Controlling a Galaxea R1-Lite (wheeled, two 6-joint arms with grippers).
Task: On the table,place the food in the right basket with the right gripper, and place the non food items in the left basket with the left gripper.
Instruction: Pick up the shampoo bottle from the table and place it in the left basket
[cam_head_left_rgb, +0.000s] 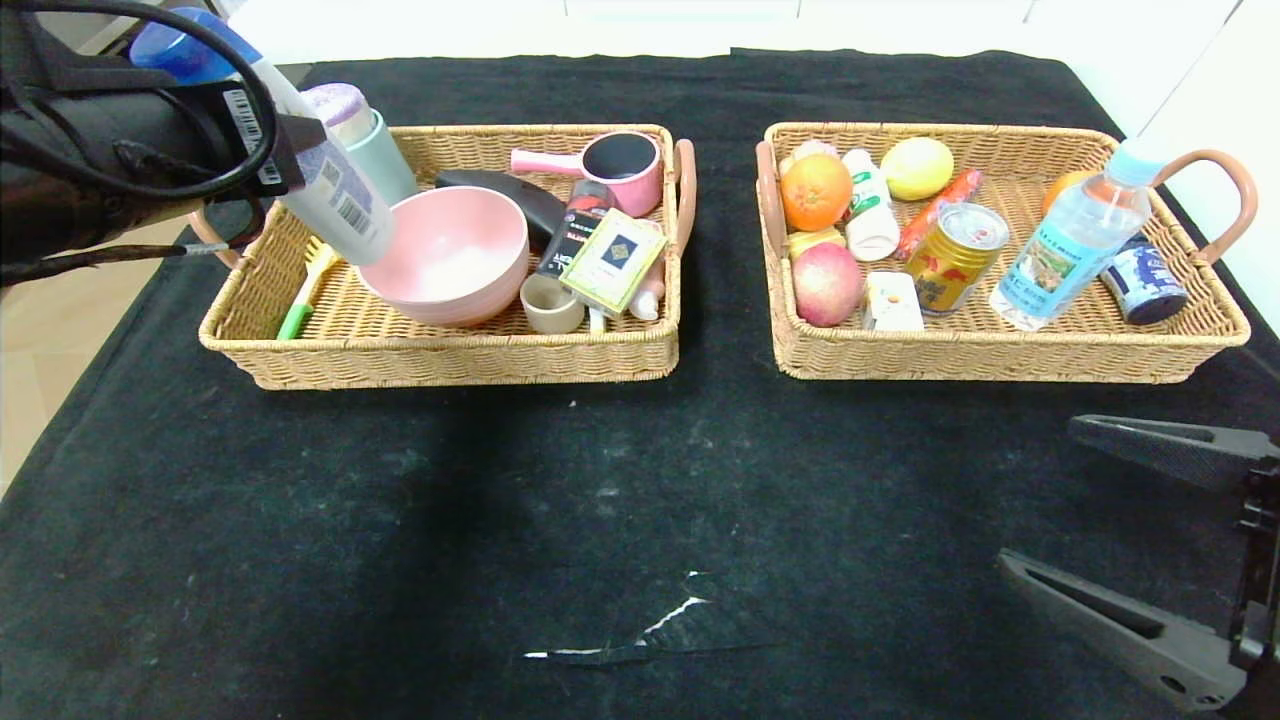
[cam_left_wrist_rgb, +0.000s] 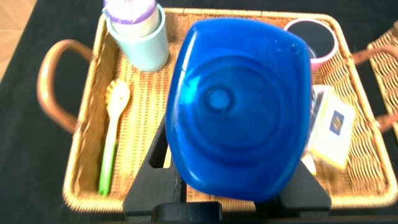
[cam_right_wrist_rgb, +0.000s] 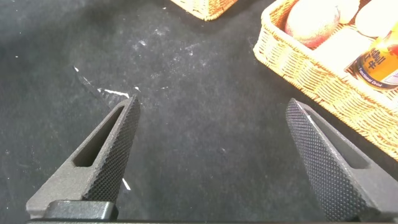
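1. The left gripper (cam_left_wrist_rgb: 227, 186) is clamped on the shampoo bottle (cam_head_left_rgb: 330, 190), which hangs tilted above the left end of the left basket (cam_head_left_rgb: 450, 350), blue cap (cam_left_wrist_rgb: 239, 112) toward the wrist camera.
2. This looks like the last step: the table (cam_head_left_rgb: 640, 500) carries no loose item, and the pink bowl (cam_head_left_rgb: 450, 250) and the cream box (cam_head_left_rgb: 613, 258) already lie in that basket.
3. The next move calls for lowering the bottle into the bowl (a green-handled fork (cam_head_left_rgb: 305, 290) lies beside it) and then releasing.
4. The right gripper (cam_right_wrist_rgb: 217, 155) hovers low over the cloth near the right basket (cam_head_left_rgb: 1000, 350), fingers spread wide and empty; the fruit (cam_head_left_rgb: 826, 283), the can (cam_head_left_rgb: 955, 255) and the packet (cam_head_left_rgb: 892, 302) are inside it.
5. The black cloth is scuffed, with 1 white tear near the front; pale floor and white walls surround it.
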